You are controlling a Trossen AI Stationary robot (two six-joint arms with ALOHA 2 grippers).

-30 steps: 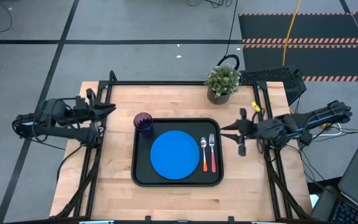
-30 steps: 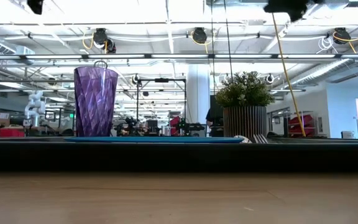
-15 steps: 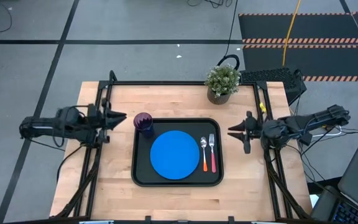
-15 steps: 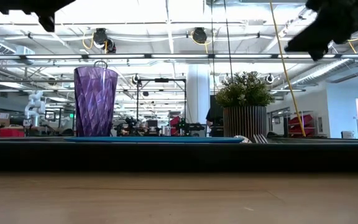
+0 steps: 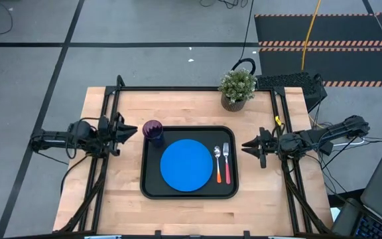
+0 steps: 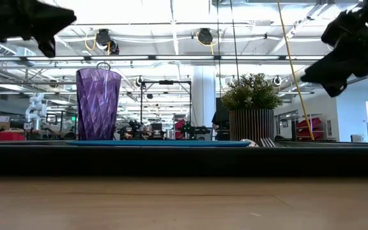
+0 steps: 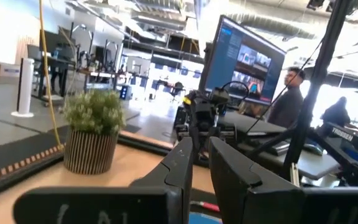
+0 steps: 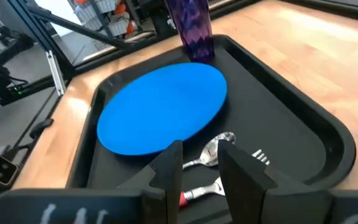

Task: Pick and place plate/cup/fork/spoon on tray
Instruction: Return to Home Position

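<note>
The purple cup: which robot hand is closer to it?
Left. The left gripper hovers just beside the purple cup, off the tray. The right gripper is across the tray, past the fork.

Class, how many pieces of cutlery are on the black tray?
2: the spoon and the fork lie side by side right of the plate, spoon nearer it.

My left gripper [image 6: 46, 29] hangs high up in one top corner. My right gripper [image 6: 328, 67] hangs high up in the other top corner. Neither one touches anything. The black tray [image 6: 184, 160] sits on the wooden table [image 6: 184, 204]. The purple cup [image 6: 98, 103] stands up straight on it. The blue plate [image 6: 158, 144] lies flat beside the cup. A green plant [image 6: 251, 115] stands in a ribbed pot farther back.
</note>
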